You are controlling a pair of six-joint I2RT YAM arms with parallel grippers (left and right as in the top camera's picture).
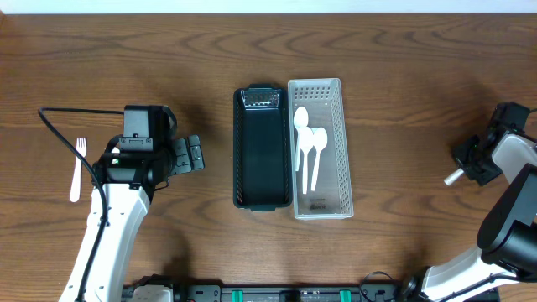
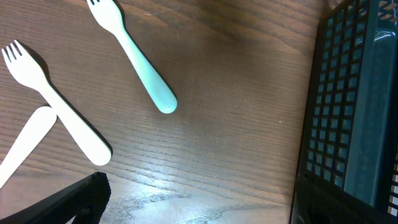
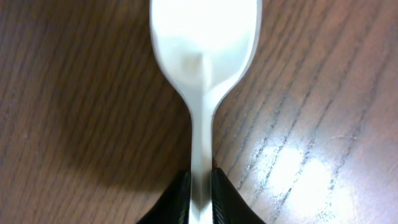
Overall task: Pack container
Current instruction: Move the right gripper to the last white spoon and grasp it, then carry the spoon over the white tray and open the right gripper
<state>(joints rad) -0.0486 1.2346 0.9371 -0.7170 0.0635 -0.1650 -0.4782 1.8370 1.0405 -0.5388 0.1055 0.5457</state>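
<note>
Brown wooden surface (image 1: 403, 101) carries a white spoon (image 3: 202, 50) far right, well apart from the white basket (image 1: 336, 92). Right pincer (image 3: 200, 186) is pinched on its thin handle; light, stiff, slick plastic, likely to pivot. Left pincer (image 1: 195, 155) gapes wide, empty.

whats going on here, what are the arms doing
The right pincer is clamped on the handle of a white spoon at the far right of the table. The left pincer hangs open beside the black container, with forks lying on the wood near it. A few spoons already lie in the white basket.
</note>
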